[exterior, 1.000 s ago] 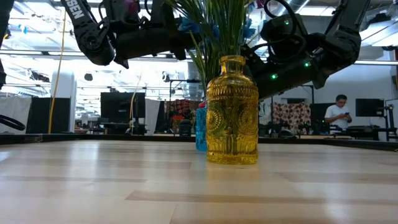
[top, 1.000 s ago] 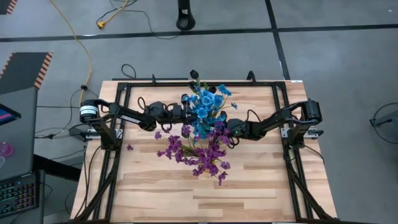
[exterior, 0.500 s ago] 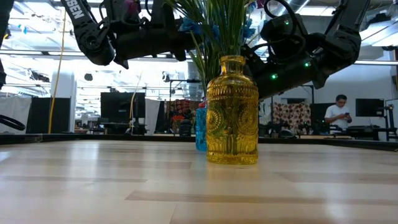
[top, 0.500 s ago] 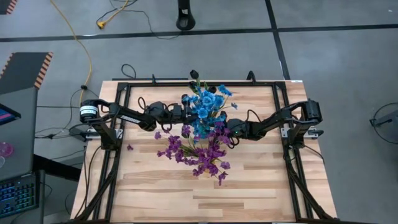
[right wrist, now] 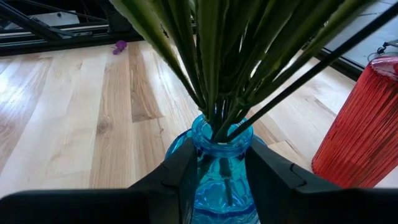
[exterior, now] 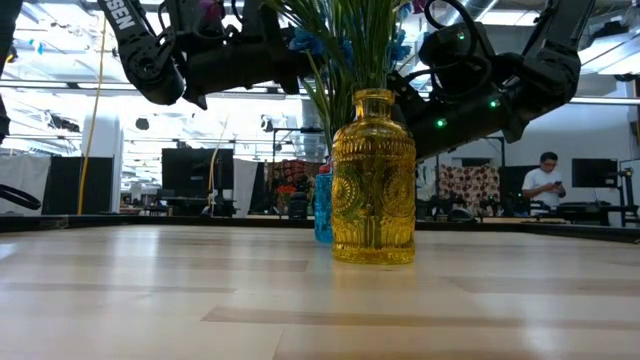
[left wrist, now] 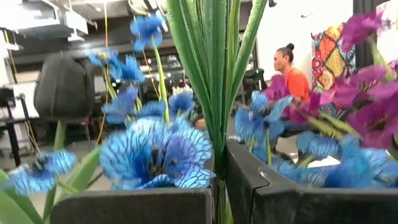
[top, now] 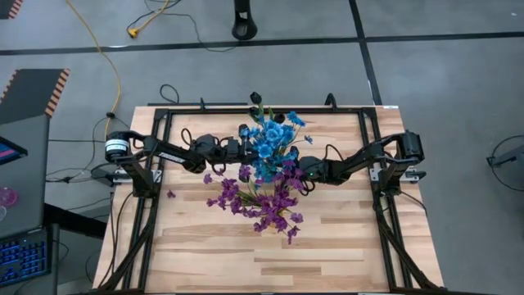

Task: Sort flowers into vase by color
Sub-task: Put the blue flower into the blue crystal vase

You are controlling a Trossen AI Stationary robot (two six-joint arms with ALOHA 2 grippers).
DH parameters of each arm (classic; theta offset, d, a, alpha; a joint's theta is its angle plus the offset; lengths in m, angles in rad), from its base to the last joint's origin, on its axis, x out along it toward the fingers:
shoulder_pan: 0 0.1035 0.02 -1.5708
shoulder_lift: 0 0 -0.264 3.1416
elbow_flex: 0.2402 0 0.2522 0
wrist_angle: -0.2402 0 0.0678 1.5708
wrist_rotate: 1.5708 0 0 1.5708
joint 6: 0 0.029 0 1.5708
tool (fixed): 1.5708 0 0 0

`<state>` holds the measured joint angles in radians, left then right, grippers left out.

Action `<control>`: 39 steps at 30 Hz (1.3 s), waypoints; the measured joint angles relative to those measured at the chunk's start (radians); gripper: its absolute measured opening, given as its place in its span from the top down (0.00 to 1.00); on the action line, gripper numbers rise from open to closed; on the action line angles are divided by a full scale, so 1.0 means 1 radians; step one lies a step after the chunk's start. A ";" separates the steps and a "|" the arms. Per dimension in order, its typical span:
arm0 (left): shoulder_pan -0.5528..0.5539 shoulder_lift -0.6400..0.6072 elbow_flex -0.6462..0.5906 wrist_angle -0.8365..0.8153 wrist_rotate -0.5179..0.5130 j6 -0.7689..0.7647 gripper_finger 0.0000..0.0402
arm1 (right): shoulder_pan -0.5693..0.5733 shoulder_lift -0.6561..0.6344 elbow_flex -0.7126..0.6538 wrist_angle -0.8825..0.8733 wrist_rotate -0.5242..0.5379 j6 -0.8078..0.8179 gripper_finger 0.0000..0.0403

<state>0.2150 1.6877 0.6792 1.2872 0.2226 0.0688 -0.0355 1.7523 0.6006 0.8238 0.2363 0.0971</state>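
Blue flowers (top: 268,141) stand on green stems in a blue glass vase (right wrist: 219,177), behind a yellow glass vase (exterior: 373,178) that holds the purple flowers (top: 264,201). My left gripper (left wrist: 219,183) comes from the table's left and is shut on green stems among the blue blooms (left wrist: 155,149). My right gripper (right wrist: 221,186) comes from the table's right, low under the blooms, and is shut on the blue vase. In the high view the flowers hide both vases and both pairs of fingertips. My left gripper pinches a bundle of thin green stems and leaves (left wrist: 217,134) between its two fingers, about level, from the table's left. The stems stand upright through the hold; their lower part is hidden behind the fingers. My right gripper has one finger (right wrist: 177,177) on each side of the blue vase's neck (right wrist: 219,144), just under the rim, slanting down from the table's right. The vase stands on the table.
A red ribbed vase (right wrist: 359,121) stands close beside the blue one. A loose purple bloom (top: 170,194) lies on the wood at the left. Dark buds (top: 255,97) stick out toward the far edge. A black frame (top: 164,115) rims the table. People show in the room beyond.
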 joint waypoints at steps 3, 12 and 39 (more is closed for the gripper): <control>0.000 -0.001 0.000 0.026 0.000 0.013 1.00 | 0.000 0.000 0.000 0.000 0.000 0.000 0.63; -0.001 -0.001 -0.001 0.058 -0.014 -0.010 1.00 | 0.000 0.001 -0.001 0.021 0.000 0.000 0.63; -0.072 -0.001 -0.014 0.048 -0.265 0.003 1.00 | 0.000 0.003 -0.002 0.049 0.023 0.000 0.63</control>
<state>0.1426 1.6863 0.6647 1.3350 -0.0423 0.0713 -0.0357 1.7550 0.5987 0.8725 0.2596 0.0971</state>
